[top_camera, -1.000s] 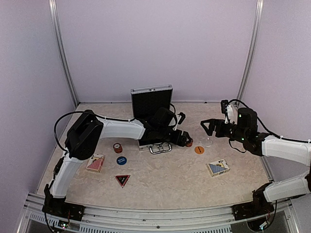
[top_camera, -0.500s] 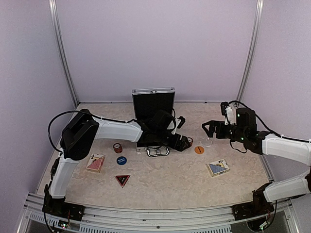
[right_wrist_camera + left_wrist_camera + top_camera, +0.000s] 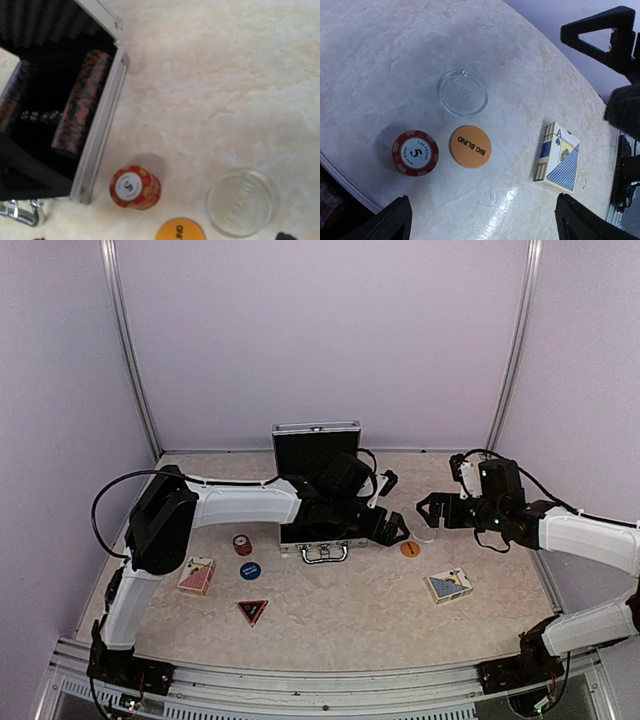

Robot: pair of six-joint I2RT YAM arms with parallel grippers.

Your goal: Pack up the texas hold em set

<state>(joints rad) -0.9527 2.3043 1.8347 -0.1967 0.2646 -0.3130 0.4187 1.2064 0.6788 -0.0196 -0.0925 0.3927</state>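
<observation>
The ribbed silver case (image 3: 300,535) lies open, its lid (image 3: 315,445) upright; the right wrist view shows its rim (image 3: 102,125) and rows of chips (image 3: 80,112) inside. My left gripper (image 3: 395,532) is open and empty above a short orange-red chip stack (image 3: 415,152), the orange Big Blind button (image 3: 470,146), a clear round button (image 3: 462,93) and the blue deck (image 3: 558,158). My right gripper (image 3: 428,510) is open just right of them. Another chip stack (image 3: 242,544), a blue button (image 3: 250,570), the red deck (image 3: 196,575) and the red triangle (image 3: 252,611) lie at the left.
The two grippers are close together over the table (image 3: 340,620), right of the case. The case handle (image 3: 322,552) sticks out toward the front. Purple walls and metal posts (image 3: 510,350) enclose the table.
My left gripper has moved a little right, off the case's right end and over the chip stack. The case has barely moved. My right gripper has edged down.
</observation>
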